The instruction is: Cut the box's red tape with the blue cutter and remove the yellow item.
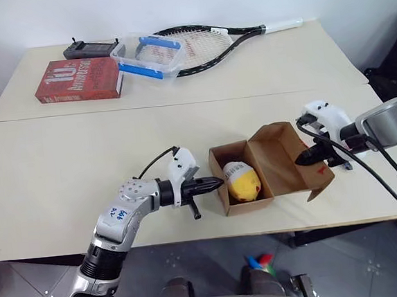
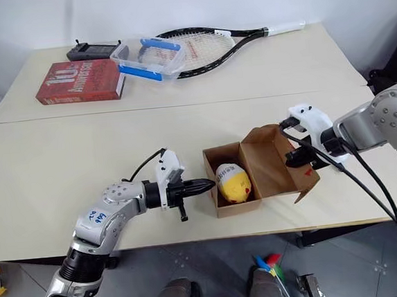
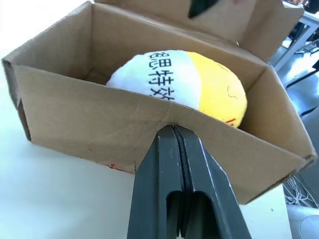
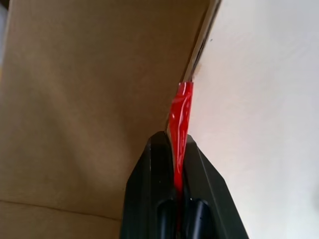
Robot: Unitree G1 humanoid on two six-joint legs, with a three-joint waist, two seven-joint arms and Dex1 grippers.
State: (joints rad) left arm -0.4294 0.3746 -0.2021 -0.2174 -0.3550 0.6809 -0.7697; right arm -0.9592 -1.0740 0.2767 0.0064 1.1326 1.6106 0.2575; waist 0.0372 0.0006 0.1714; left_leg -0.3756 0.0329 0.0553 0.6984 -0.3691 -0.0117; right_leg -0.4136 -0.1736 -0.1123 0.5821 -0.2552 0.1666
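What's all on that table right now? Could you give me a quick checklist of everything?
Surface: pale table, two tops pushed together.
Job's things: box open, yellow item inside; red tape on its raised flap.
Clutter: red book, clear tub, racket, dark device.
Grippers: left gripper shut, at the box wall; right gripper shut on the taped flap edge.
Cables: black cables along the right arm.
Surroundings: white wall, grey floor.

Left gripper point(image 1: 214, 184) was clamped shut, pointing toward 3 o'clock; right gripper point(image 1: 304, 159) (also pinched closed) aimed toward 9 o'clock.
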